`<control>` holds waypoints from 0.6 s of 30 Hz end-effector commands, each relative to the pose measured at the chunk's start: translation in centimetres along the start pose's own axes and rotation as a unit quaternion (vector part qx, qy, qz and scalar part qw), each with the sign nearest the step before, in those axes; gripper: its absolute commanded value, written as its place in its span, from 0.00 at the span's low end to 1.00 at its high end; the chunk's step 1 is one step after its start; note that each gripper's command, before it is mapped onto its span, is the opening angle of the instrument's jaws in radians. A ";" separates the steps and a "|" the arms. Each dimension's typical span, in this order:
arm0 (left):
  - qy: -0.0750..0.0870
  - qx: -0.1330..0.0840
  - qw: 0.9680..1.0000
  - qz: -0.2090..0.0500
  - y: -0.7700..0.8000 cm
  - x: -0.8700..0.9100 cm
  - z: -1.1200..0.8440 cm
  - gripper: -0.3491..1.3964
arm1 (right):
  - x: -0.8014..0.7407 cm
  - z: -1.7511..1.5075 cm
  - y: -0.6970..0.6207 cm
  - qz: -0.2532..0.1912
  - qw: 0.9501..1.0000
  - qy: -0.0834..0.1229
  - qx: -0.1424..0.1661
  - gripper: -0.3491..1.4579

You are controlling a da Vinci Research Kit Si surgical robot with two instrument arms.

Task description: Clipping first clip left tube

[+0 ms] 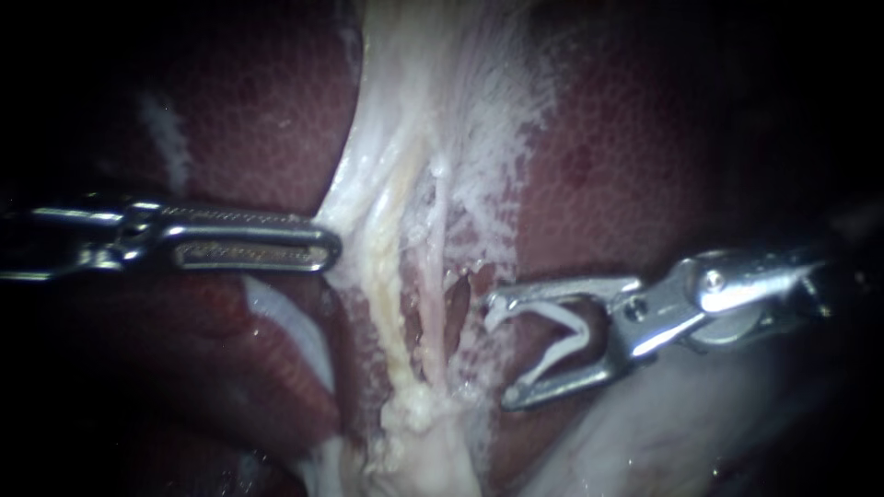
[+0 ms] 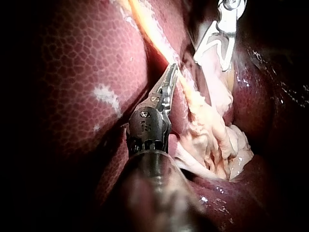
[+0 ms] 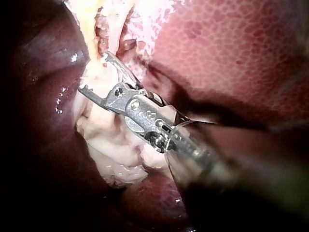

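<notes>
left instrument point(image 1: 330, 247) comes in flat over the dark liver point(image 1: 249, 110), jaws together, tip touching the edge of the white sheet; no tissue seen between them. left tube point(image 1: 391, 276), judged as the pale yellowish strand, sits mid-view just ahead of that tip. a thinner pink tube point(image 1: 431, 285) lies just right of it. right instrument point(image 1: 497, 352) has its jaws spread wide, with a white v-shaped clip point(image 1: 578, 329) seated between them and touching both. the clip's mouth is near the tubes but around neither.

doing it well: keep the left tip steady so the sheet stays taut. the thin pink tube lies between the clip and the left tube, so the mouth probably has to pass over or behind it and take only the yellowish strand. see both clip tips past the far side before closing. stay off the liver.

direction: the left tube's long axis runs top to bottom in the endoscope view, with a slight lean. the clip's mouth faces left, roughly square across that axis, which looks good for a crosswise bite.
</notes>
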 end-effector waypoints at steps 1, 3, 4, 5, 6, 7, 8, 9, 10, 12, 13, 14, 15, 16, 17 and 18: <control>0.000 0.000 1.000 0.000 -0.01 0.00 0.00 0.00 | -0.02 0.05 0.00 0.000 1.000 0.000 0.001 0.51; 0.000 -0.001 1.000 0.000 -0.03 -0.01 0.00 0.00 | -0.05 0.16 0.01 0.000 1.000 -0.001 0.002 0.51; 0.000 -0.001 1.000 0.000 -0.04 -0.01 0.00 0.00 | -0.07 0.23 0.01 -0.002 1.000 -0.002 0.003 0.51; 0.000 -0.001 1.000 0.000 -0.04 -0.01 0.00 0.00 | -0.08 0.28 0.01 0.000 1.000 -0.002 0.005 0.51; 0.000 -0.001 1.000 0.000 -0.05 -0.01 -0.01 0.00 | -0.10 0.33 0.01 -0.001 1.000 -0.003 0.006 0.51; 0.000 -0.001 1.000 0.000 -0.05 -0.02 0.00 0.00 | -0.11 0.37 0.02 -0.001 1.000 -0.003 0.006 0.51; 0.000 -0.001 1.000 0.000 -0.05 -0.02 0.00 0.00 | -0.12 0.40 0.02 0.001 1.000 -0.003 0.007 0.51; 0.000 -0.001 1.000 0.000 -0.05 -0.02 0.00 0.00 | -0.13 0.44 0.04 0.000 1.000 -0.003 0.006 0.51; 0.000 -0.001 1.000 0.000 -0.05 -0.02 0.00 0.00 | -0.14 0.46 0.05 0.000 1.000 -0.004 0.006 0.51; 0.000 -0.001 1.000 -0.001 -0.06 -0.02 -0.01 0.00 | -0.15 0.50 0.10 0.000 1.000 -0.004 0.005 0.51; 0.000 -0.001 1.000 -0.001 -0.06 -0.02 -0.01 0.00 | -0.15 0.52 0.12 0.000 1.000 -0.004 0.005 0.51; 0.000 -0.001 1.000 -0.001 -0.07 -0.02 -0.01 0.00 | -0.16 0.54 0.14 0.000 1.000 -0.004 0.005 0.51; 0.000 -0.001 1.000 0.002 -0.08 -0.02 -0.01 0.00 | -0.17 0.56 0.17 0.000 1.000 -0.004 0.005 0.51; 0.000 -0.002 1.000 0.002 -0.08 -0.03 -0.01 0.00 | -0.18 0.57 0.18 0.002 1.000 -0.004 0.005 0.51; 0.000 -0.002 1.000 0.002 -0.09 -0.03 -0.01 0.00 | -0.18 0.59 0.20 0.002 1.000 -0.004 0.004 0.51; 0.000 -0.002 1.000 0.002 -0.09 -0.03 -0.01 0.00 | -0.19 0.61 0.21 0.002 1.000 -0.004 0.004 0.51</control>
